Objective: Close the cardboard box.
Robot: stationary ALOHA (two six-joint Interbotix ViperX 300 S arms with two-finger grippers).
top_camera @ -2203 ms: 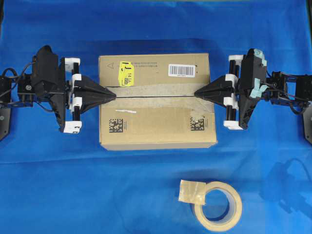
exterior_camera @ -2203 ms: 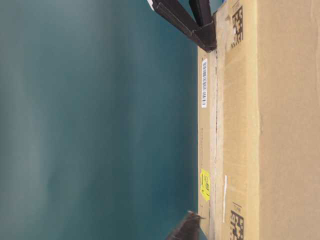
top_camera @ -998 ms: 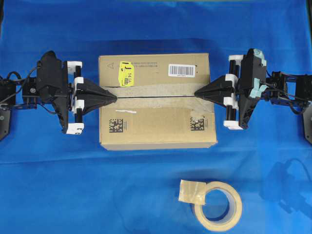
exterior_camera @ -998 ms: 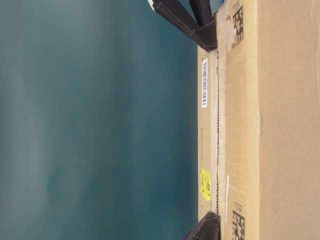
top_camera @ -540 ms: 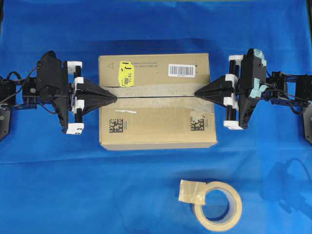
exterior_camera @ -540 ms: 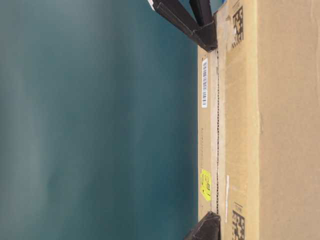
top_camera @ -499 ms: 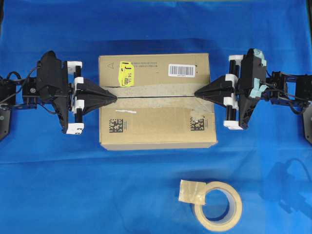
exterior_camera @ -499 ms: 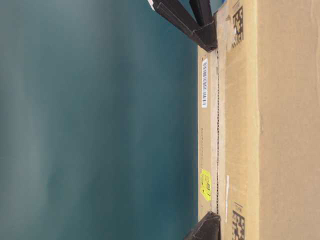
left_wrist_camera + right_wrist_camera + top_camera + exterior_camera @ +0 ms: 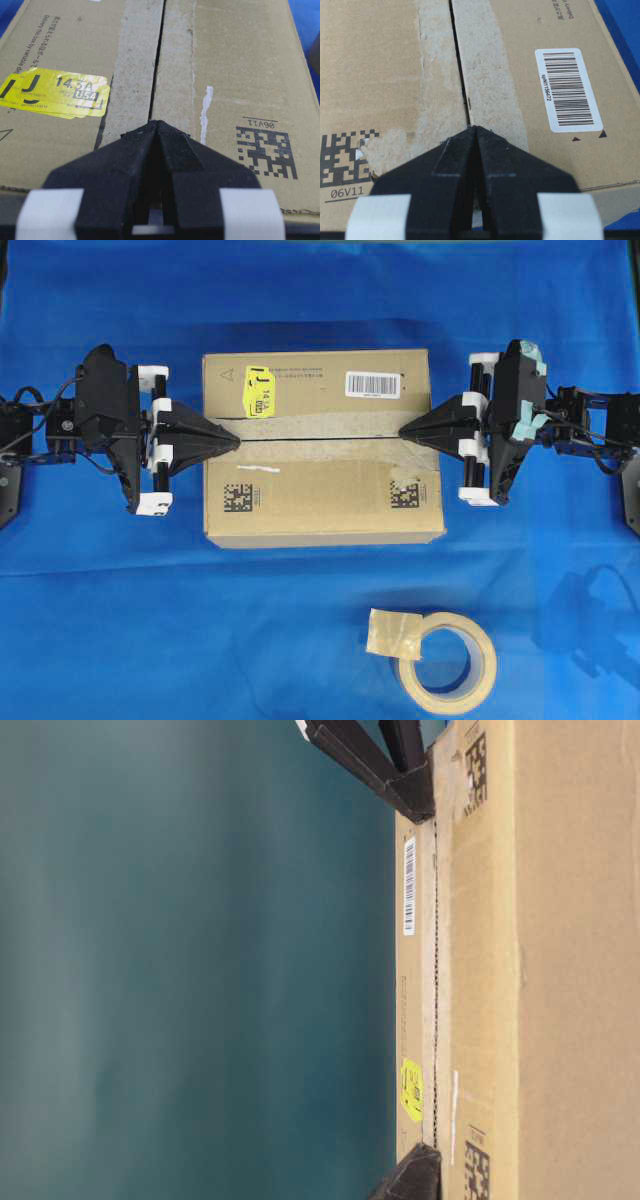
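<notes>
The cardboard box (image 9: pixel 322 448) sits in the middle of the blue cloth (image 9: pixel 150 620), its two long top flaps folded down flat so that they meet along a narrow dark seam (image 9: pixel 320 438) running left to right; a pale band of old tape residue borders that seam on both sides. On the far flap there is a yellow sticker (image 9: pixel 259 390) near the left end and a white barcode label (image 9: pixel 372 384) toward the right; the near flap carries two square printed codes, one at the left (image 9: pixel 236 498) and one at the right (image 9: pixel 403 494).

The left gripper (image 9: pixel 234 438) comes in from the left side with its black fingers pressed together into a single point, holding nothing; the tip rests at the left end of the seam, and the left wrist view shows it (image 9: pixel 156 123) lying right over the line where the flaps meet. The right gripper (image 9: pixel 402 430) mirrors it from the right, fingers likewise brought together with nothing between them, its point on the right end of the seam; from its own camera the tip (image 9: pixel 474 128) sits on the taped band just inside the box edge.

A roll of beige tape (image 9: pixel 445 660) lies flat on the cloth nearer to me and to the right, well apart from the box, with a loose tab of tape sticking up at its left side.

From table level the box (image 9: pixel 560 970) fills the right part of the frame, turned sideways.
</notes>
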